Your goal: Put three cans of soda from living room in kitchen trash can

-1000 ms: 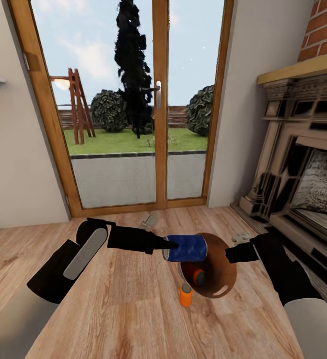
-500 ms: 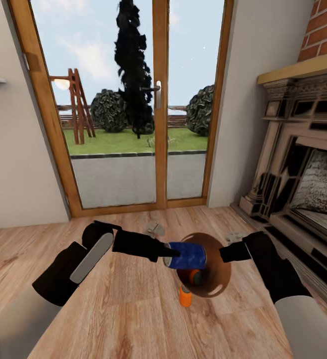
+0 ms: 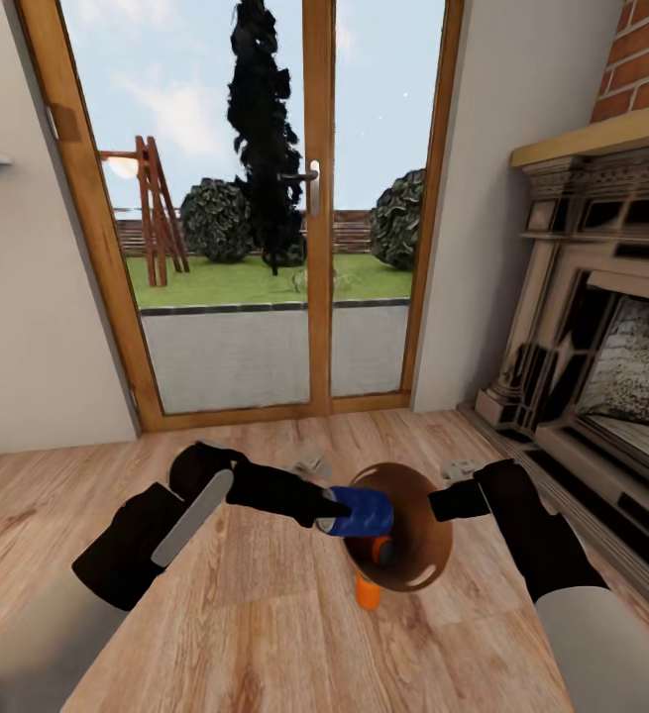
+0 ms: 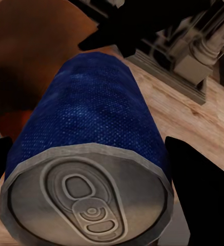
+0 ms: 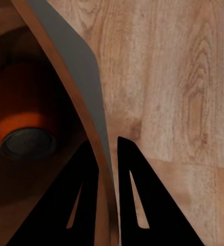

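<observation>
Blue soda can (image 3: 360, 511) held sideways at the mouth of the bin (image 3: 426, 555), living-room plank floor (image 3: 245, 614) below.

The left hand (image 3: 328, 512) is clamped on the blue can; its wrist view shows the silver pull-tab end (image 4: 88, 205) close up, which the head view barely gives. The right hand (image 5: 107, 148) pinches the bin's grey wall, fingers (image 5: 87, 169) inside and outside the rim. Three cans counted: the blue one, an orange one (image 5: 27, 110) lying in the brown interior, and another orange one (image 3: 368, 591) seemingly just outside (partly hidden).
</observation>
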Tool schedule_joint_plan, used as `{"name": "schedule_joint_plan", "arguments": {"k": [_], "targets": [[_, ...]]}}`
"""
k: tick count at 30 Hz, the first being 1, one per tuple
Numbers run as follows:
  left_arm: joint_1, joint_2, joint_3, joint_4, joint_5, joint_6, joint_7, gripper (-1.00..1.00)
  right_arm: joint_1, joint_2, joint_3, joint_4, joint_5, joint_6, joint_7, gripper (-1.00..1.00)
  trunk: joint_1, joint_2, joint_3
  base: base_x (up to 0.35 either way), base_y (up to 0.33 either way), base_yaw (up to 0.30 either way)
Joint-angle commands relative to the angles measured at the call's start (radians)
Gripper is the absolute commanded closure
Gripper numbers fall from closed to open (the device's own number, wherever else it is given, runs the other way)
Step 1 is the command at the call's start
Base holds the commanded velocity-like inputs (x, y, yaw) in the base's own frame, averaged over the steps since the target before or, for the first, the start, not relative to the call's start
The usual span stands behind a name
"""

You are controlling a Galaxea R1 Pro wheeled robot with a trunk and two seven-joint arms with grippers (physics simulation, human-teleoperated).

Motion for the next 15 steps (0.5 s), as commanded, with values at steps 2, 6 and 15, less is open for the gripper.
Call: {"name": "schedule_joint_plan", "arguments": {"k": [2,6,15], "targets": [[0.0,-0.013,-0.006,0.003,0.0,0.0,0.012,1.0,0.0,0.003,0.0,0.0,-0.02,0.004,0.003,1.0,0.0,0.0,0.0,0.0,0.0,0.0],[0.0,-0.037,-0.044,0.017,0.0,0.0,0.036,1.0,0.0,0.006,0.001,0.0,-0.02,0.004,0.003,1.0,0.0,0.0,0.0,0.0,0.0,0.0],[0.0,-0.047,-0.081,0.064,-0.001,0.0,0.104,1.0,0.0,0.022,0.0,0.0,0.001,0.004,0.0,1.0,0.0,0.0,0.0,0.0,0.0,0.0]]}}
